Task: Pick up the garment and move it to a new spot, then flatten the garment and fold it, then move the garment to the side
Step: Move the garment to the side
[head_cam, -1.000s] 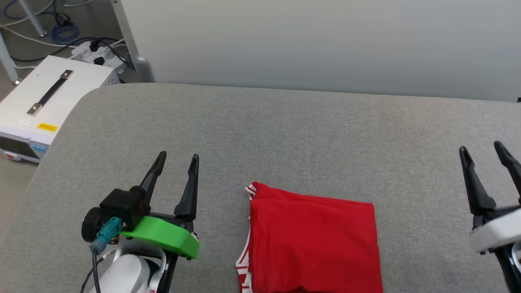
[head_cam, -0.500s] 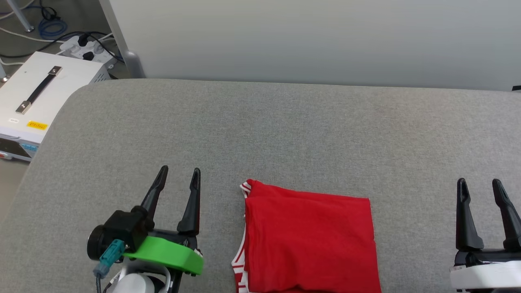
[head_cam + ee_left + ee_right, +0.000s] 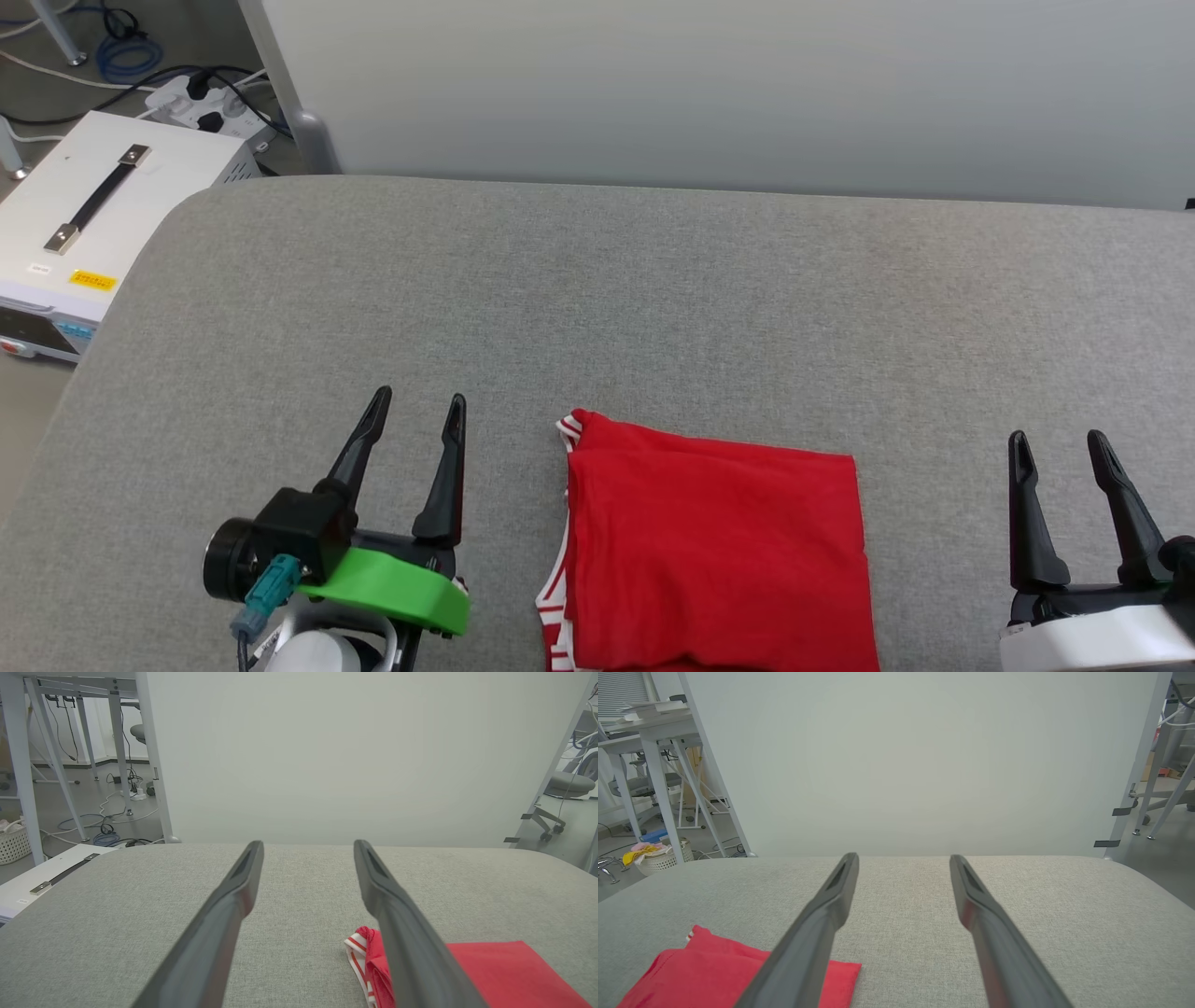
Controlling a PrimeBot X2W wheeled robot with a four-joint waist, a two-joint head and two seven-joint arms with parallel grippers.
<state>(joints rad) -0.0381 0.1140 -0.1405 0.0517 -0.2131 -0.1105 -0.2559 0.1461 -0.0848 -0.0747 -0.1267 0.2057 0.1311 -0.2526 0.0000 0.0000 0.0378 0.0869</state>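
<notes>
- One garment (image 3: 714, 551), one grey tabletop (image 3: 653, 280) under it, two tools, one white box (image 3: 103, 215), one pale panel (image 3: 700, 84)
- Each tool has two dark fingers (image 3: 446, 467)
- The left tool (image 3: 419, 397) hangs just left of the garment without touching it, its fingers spread apart and nothing between them
- The right tool (image 3: 1057, 437) hangs well to the right of the garment, its fingers likewise spread apart and empty
- The box sits far to the left of the garment and beyond it, off the tabletop, with one black handle (image 3: 98, 201) and one yellow label (image 3: 93, 279)
- The panel stands upright beyond the garment
- The head view's bottom edge cuts off the garment's near end and most of the right tool's white body
- In each wrist view one finger crosses in front of the garment and covers part of it
- The writing on the label is too small to read
- The garment lies flat on the tabletop, between the two tools and nearer the left one
- It is folded into a rough rectangle, plain red on top with a few soft creases
- Red-and-white striped trim shows at its far left corner and along its left edge
</notes>
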